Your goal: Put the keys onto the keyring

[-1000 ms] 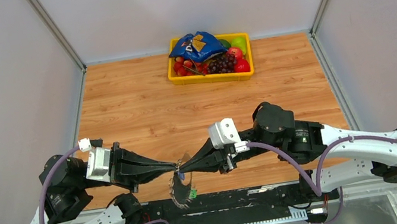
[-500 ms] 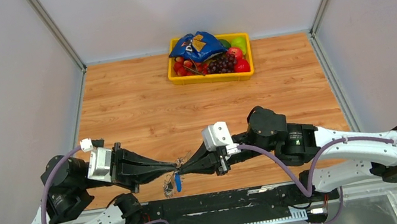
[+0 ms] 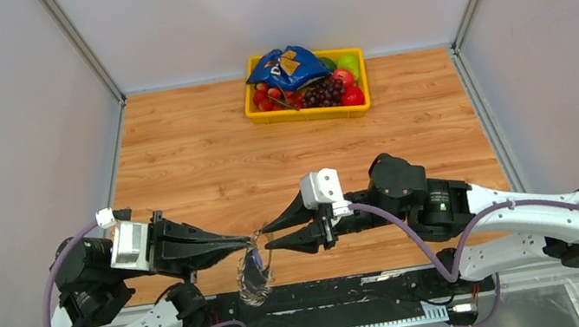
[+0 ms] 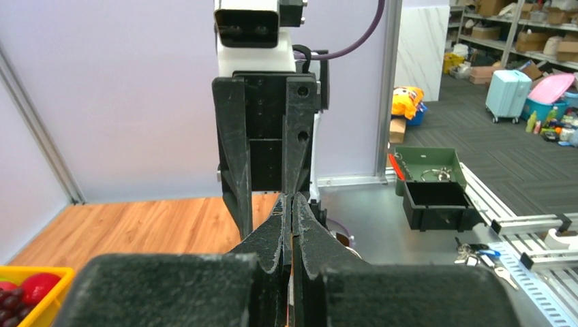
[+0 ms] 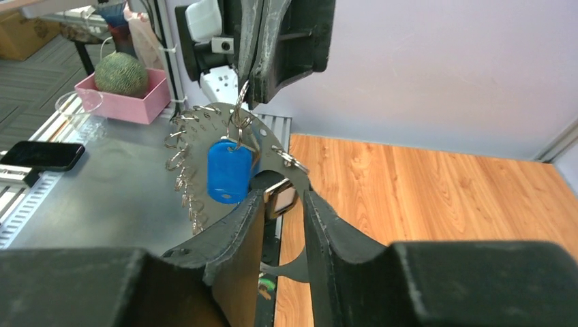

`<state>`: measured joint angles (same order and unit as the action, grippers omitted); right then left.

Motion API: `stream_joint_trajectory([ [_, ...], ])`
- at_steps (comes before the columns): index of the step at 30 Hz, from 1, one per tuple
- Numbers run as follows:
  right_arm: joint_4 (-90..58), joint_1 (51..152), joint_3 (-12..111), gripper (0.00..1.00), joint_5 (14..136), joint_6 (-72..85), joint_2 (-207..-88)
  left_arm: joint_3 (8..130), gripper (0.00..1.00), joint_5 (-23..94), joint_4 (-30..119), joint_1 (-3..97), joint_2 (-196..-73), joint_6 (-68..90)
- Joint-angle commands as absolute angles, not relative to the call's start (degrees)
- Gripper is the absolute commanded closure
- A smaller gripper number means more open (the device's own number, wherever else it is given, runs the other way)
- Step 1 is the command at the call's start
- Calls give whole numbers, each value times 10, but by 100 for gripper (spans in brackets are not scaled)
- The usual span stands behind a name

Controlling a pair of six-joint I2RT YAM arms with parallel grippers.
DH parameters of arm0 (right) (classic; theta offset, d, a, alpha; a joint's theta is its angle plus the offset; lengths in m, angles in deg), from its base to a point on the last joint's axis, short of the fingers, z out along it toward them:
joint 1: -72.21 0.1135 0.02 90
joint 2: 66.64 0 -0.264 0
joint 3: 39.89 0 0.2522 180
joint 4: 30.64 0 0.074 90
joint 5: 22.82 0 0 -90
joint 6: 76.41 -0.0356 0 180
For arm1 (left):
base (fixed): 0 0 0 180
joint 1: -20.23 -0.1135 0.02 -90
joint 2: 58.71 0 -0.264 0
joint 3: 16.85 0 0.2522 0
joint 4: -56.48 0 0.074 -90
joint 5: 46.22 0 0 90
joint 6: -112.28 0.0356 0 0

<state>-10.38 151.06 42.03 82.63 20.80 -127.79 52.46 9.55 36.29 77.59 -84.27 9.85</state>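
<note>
Left hand [image 3: 247,241] pinches the keyring [image 3: 254,280], which dangles at 6 o'clock; right hand [image 3: 267,234] is spread at 3 o'clock.

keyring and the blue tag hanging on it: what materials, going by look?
Keyring: looks like thin sheet metal, with a dull grey satin finish, soft highlights and small wire rings along its edge. Blue tag: probably moulded plastic, smooth and faintly glossy, with even saturated colour and rounded corners. It could be a coating over something else; the pictures do not settle it.

Wood-grain table [image 3: 197,156] w/ yellow basket [image 3: 305,115] of fruit sitting at far edge, approx centre-right
</note>
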Motion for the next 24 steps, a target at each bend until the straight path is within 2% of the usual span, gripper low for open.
stream_joint_trajectory([
  [1, -111, 1510, 423, 67, 783, 211, -1244, 502, 100, 128, 452, 776, -830, 65],
  [15, -118, 1521, 475, 67, 797, 203, -1258, 409, 100, 263, 595, 776, -790, 23],
  [24, -146, 1526, 491, 70, 753, 180, -1281, 398, 100, 277, 627, 776, -789, 18],
])
